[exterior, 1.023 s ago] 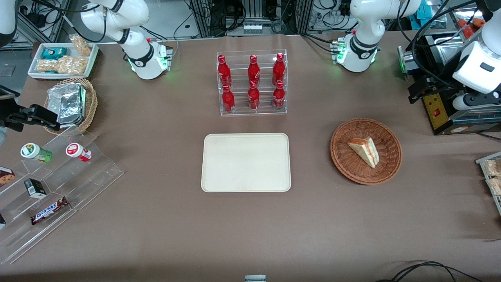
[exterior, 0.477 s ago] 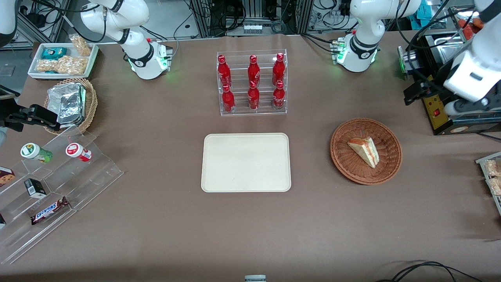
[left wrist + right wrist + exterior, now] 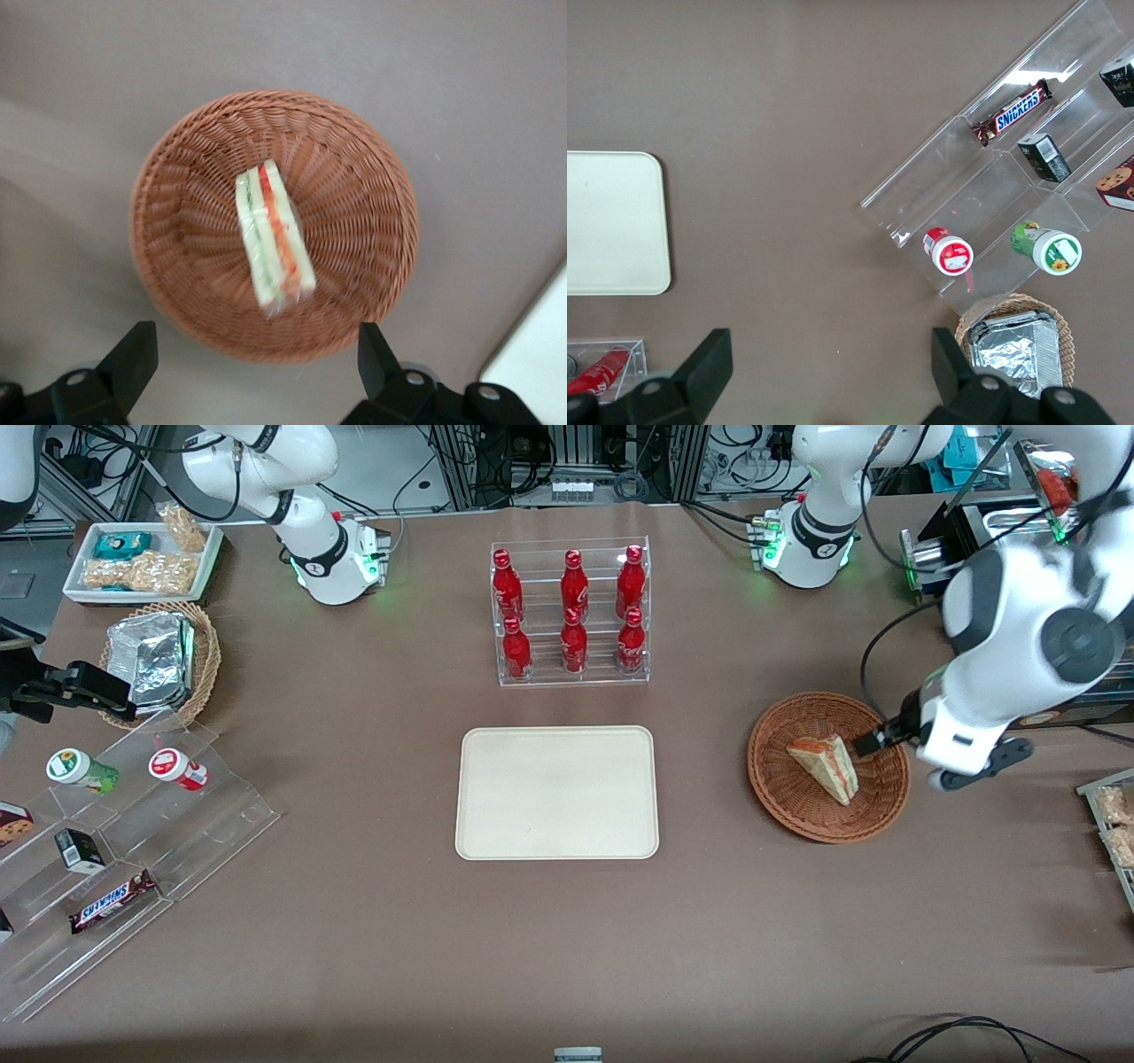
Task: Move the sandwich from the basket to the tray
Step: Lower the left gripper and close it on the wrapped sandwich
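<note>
One sandwich [image 3: 824,767] lies in the reddish-brown wicker basket [image 3: 889,806]; the gripper [image 3: 257,372] hovers above, fingers spread apart and empty. Toward the parked arm's end, a bar reads "SNICKERS" [image 3: 112,903].

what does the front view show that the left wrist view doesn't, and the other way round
Only the front view shows the bottle rack and the whole tray. Only the left wrist view shows the sandwich's layered cut edge head-on, with both fingers spread wide. Both show the sandwich in the basket, with the gripper open above it, not touching.
</note>
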Robot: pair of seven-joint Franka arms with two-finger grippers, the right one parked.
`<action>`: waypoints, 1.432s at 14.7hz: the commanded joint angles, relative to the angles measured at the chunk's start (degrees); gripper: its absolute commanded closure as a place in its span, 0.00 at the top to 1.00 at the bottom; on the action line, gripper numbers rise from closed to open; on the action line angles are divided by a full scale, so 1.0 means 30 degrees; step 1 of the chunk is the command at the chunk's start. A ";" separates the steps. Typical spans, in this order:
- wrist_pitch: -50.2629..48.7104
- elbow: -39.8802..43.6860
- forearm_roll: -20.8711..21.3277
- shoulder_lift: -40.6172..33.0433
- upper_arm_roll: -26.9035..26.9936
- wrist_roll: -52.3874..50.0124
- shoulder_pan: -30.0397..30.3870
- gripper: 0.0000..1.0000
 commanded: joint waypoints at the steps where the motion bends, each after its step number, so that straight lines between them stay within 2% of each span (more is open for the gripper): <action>1: 0.2847 -0.1882 0.0008 0.0350 -0.0034 -0.2827 0.0014 1.00; 4: 0.6803 -0.4607 -0.0022 0.0820 -0.0063 -0.4294 0.0014 1.00; 7: 0.7079 -0.4819 0.0008 0.1493 -0.0151 -0.5818 -0.0132 1.00; 11: 0.7370 -0.4849 0.0008 0.2197 -0.0180 -0.5880 -0.0162 1.00; 12: 0.7371 -0.4790 0.0008 0.2314 -0.0209 -0.5881 -0.0162 0.86; 13: 0.7343 -0.4790 0.0008 0.2286 -0.0181 -0.5881 -0.0133 0.56; 14: 0.7313 -0.4761 -0.0021 0.2344 -0.0209 -0.6084 -0.0133 0.34; 15: 0.7313 -0.4732 -0.0022 0.2374 -0.0181 -0.6550 -0.0162 0.21; 16: 0.7313 -0.4673 -0.0022 0.2345 -0.0209 -0.6902 -0.0162 0.13; 18: 0.7109 -0.4178 0.0007 0.2112 -0.0210 -0.6936 -0.0191 0.08; 21: 0.4660 -0.2192 0.0299 0.0827 -0.0850 -0.6643 -0.0337 0.08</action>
